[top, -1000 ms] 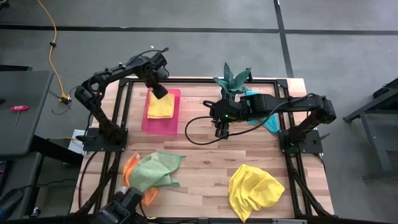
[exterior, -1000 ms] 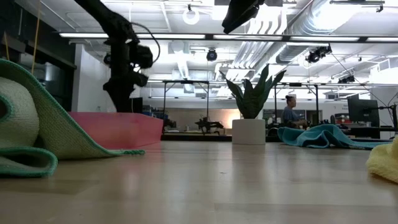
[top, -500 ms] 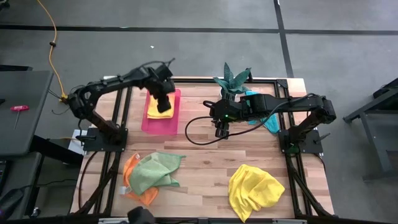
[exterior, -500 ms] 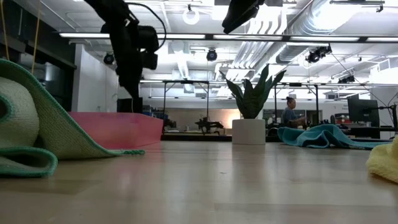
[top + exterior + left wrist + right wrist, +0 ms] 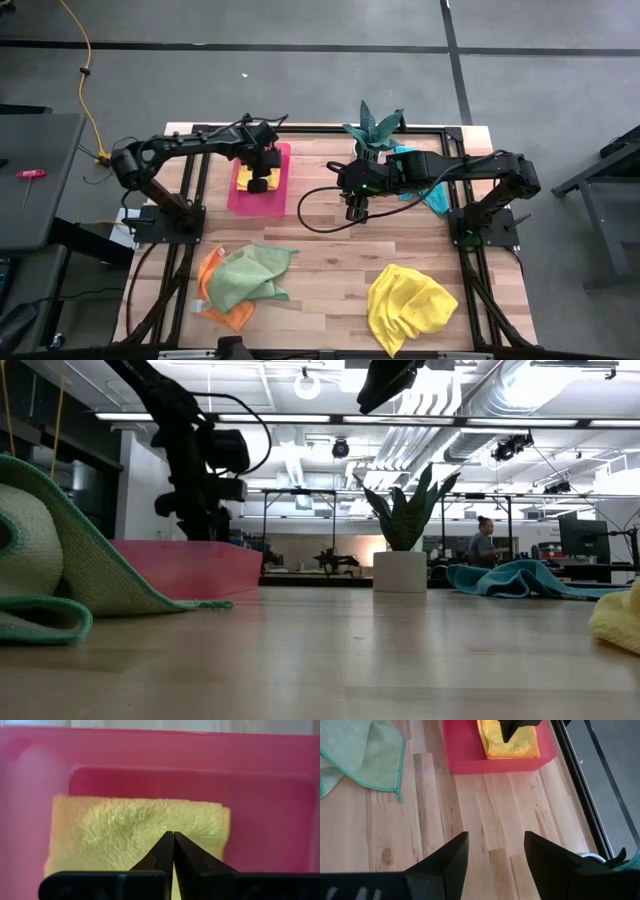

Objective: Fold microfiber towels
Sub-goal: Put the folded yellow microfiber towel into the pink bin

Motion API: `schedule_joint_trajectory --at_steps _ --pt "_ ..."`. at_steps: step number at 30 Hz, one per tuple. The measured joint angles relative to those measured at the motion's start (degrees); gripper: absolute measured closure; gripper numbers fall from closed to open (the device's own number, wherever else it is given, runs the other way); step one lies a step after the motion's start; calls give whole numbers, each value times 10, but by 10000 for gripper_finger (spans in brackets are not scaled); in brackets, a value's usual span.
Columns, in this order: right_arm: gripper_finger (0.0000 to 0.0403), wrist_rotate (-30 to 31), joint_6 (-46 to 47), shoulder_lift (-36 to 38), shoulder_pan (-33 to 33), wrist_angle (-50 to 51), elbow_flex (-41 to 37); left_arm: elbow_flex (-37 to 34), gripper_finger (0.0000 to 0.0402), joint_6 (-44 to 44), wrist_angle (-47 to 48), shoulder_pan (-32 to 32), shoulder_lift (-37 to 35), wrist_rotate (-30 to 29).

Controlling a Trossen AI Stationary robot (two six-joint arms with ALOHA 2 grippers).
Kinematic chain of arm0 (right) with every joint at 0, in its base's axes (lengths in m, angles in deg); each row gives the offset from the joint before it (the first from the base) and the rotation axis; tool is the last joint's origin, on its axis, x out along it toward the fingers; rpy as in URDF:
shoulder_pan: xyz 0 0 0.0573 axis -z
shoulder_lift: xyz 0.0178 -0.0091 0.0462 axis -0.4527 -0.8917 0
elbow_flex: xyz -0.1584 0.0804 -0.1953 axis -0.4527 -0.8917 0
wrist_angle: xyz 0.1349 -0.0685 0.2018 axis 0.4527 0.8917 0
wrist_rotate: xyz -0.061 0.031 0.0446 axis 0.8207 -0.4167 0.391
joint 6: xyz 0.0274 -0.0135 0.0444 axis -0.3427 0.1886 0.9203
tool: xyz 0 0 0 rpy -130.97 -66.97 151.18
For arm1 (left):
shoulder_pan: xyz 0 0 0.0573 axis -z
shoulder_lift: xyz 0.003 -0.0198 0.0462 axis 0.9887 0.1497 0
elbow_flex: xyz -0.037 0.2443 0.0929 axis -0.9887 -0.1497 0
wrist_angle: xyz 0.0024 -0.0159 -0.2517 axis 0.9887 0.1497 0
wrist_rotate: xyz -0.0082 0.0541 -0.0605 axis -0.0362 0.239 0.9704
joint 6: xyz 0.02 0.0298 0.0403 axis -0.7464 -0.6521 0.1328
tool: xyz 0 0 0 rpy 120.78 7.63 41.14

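The left end effector [image 5: 258, 184] is seen in the upper left of the high view, fingers pressed together, over the folded yellow towel [image 5: 254, 172] lying in the pink tray [image 5: 238, 195]. The right end effector [image 5: 356, 213] is held above the bare middle of the counter [image 5: 330, 260], fingers apart and empty. A light green towel [image 5: 245, 276] is heaped over an orange towel [image 5: 213, 268] at lower left, a crumpled yellow towel [image 5: 408, 300] at lower right, and a teal towel [image 5: 432, 195] beside the potted plant [image 5: 372, 128].
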State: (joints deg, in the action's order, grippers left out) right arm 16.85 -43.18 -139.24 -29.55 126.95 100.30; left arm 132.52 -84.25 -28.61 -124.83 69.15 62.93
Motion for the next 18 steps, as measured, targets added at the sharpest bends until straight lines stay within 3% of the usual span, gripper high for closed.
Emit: schedule_joint_trajectory --at_steps 11,18 --pt "217 0 21 0 0 0 0 0 402 -24 -14 9 70 -36" --pt "217 0 20 0 0 0 0 0 402 -6 -37 35 71 -19"
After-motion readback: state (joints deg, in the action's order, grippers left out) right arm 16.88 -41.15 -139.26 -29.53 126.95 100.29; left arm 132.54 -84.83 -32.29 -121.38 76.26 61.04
